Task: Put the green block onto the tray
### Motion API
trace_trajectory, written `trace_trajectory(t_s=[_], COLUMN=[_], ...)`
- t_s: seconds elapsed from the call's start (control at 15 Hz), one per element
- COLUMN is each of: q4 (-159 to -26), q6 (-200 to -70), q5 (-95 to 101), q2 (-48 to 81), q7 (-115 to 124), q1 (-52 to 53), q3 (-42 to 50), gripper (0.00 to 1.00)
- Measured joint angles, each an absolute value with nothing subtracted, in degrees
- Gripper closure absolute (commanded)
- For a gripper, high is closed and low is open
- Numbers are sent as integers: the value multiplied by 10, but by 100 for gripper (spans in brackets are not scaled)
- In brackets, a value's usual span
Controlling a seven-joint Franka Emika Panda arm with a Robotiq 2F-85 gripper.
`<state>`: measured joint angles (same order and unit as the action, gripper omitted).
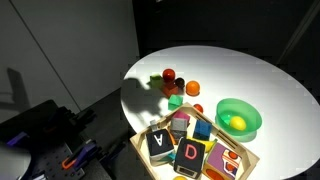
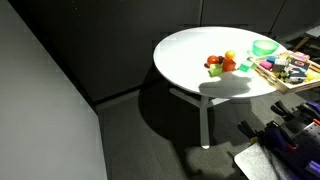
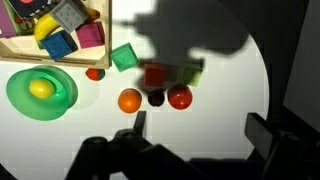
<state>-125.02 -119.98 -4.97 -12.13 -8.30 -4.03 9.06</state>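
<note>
The green block (image 3: 124,57) lies on the white round table just outside the wooden tray's corner; it also shows in an exterior view (image 1: 175,101). The tray (image 3: 30,40) holds several coloured and lettered blocks, and it shows in both exterior views (image 1: 247,155) (image 2: 285,75). My gripper (image 3: 200,130) hangs above the table, open and empty. Its two dark fingers are spread wide, below the row of balls and well apart from the green block. I cannot make out the gripper in the exterior views.
A green bowl (image 3: 40,90) with a yellow item sits beside the tray. An orange ball (image 3: 129,100), a dark ball (image 3: 155,97) and a red ball (image 3: 179,97) lie in a row. A red block (image 3: 157,73) and a greenish piece (image 3: 190,70) lie in the arm's shadow.
</note>
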Motion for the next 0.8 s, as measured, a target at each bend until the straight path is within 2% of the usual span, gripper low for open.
trace_trajectory(t_s=[0.8], q4=[-1198], q6=[-1193], q5=[-50], q2=[-61], q7=[-80], q1=[-50], q3=[91], gripper=[0])
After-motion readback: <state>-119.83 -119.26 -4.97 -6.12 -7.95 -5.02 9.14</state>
